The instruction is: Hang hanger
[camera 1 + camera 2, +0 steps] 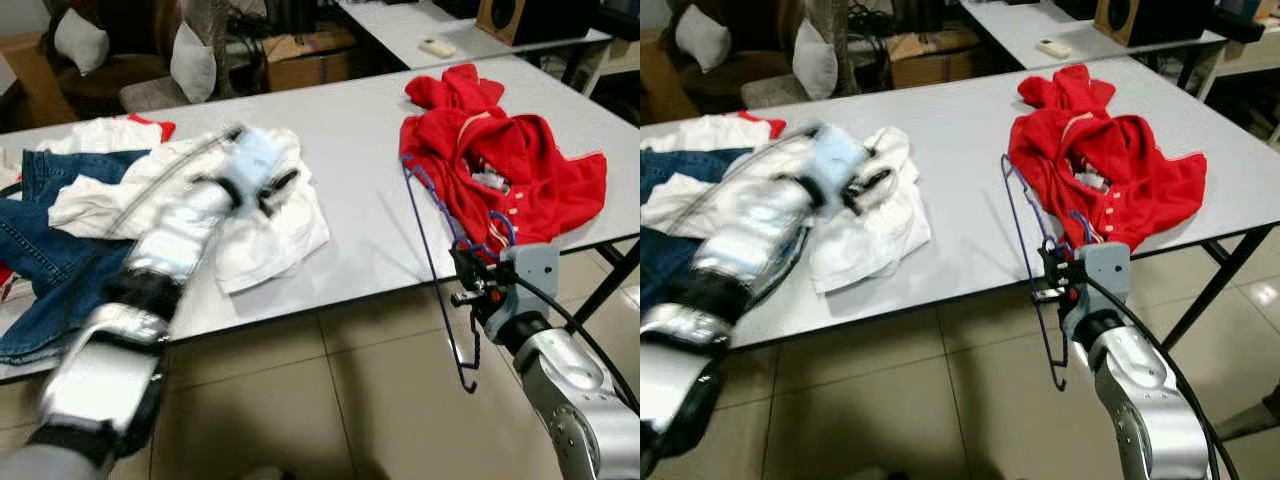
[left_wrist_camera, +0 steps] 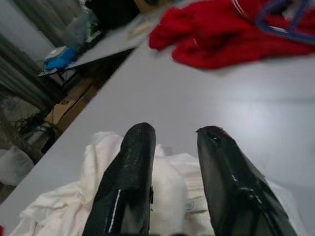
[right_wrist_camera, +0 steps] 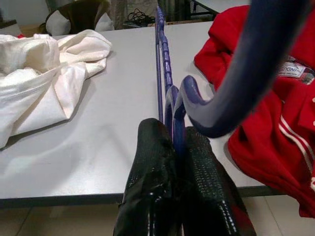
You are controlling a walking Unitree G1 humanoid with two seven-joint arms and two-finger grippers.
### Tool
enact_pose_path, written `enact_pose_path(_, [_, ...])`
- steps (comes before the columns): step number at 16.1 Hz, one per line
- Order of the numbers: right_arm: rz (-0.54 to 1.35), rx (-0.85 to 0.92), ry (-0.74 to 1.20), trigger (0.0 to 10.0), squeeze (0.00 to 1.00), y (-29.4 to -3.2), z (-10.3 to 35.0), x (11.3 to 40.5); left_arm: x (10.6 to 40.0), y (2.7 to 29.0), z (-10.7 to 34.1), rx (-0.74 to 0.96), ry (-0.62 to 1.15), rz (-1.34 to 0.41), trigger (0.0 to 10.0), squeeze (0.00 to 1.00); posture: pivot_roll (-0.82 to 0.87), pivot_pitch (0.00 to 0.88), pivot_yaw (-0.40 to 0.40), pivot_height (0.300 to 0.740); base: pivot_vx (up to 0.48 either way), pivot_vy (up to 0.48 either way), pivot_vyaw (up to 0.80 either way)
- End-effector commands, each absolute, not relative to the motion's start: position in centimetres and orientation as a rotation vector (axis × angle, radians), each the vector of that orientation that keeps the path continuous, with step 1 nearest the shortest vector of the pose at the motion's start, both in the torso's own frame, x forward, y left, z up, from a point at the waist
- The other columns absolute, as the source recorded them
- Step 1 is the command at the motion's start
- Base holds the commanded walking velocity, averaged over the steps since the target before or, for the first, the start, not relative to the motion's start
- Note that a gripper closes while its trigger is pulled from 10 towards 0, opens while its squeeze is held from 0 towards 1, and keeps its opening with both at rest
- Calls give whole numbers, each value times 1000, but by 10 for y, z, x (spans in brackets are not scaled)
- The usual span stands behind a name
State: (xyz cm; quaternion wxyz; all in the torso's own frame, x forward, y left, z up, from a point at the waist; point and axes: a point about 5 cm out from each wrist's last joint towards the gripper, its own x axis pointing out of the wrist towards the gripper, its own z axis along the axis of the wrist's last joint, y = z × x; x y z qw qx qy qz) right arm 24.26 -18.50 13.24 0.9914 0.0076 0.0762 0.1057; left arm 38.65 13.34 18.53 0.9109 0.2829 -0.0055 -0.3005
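A grey table (image 1: 350,230) stands on beige floor tiles (image 1: 330,400), with a cardboard box (image 1: 305,60) and second table (image 1: 420,25) behind.

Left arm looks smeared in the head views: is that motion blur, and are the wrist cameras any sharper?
Left eye view: the left gripper and its silver arm are motion-blurred over the white crumpled shirt; the red jacket is sharp. Left wrist view: black fingers fairly crisp, the background soft. Right wrist view: the right gripper on the thin blue plastic hanger is sharp, the hook close to the lens blurred.

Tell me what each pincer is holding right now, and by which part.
The right pincer is shut on the blue hanger, gripping it near the hook. The left pincer is open above the white shirt, holding nothing.
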Motion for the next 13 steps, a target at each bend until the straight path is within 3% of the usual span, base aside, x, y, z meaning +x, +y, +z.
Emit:
enact_pose_path(1, [208, 7, 129, 10000, 0, -186, 139, 243, 391, 133, 179, 601, 25, -578, 10000, 0, -168, 0, 102, 740, 0, 0, 0])
enact_pose_path(13, [210, 7, 125, 10000, 0, -182, 141, 242, 394, 128, 139, 759, 163, -394, 10000, 0, -194, 0, 114, 740, 0, 0, 0])
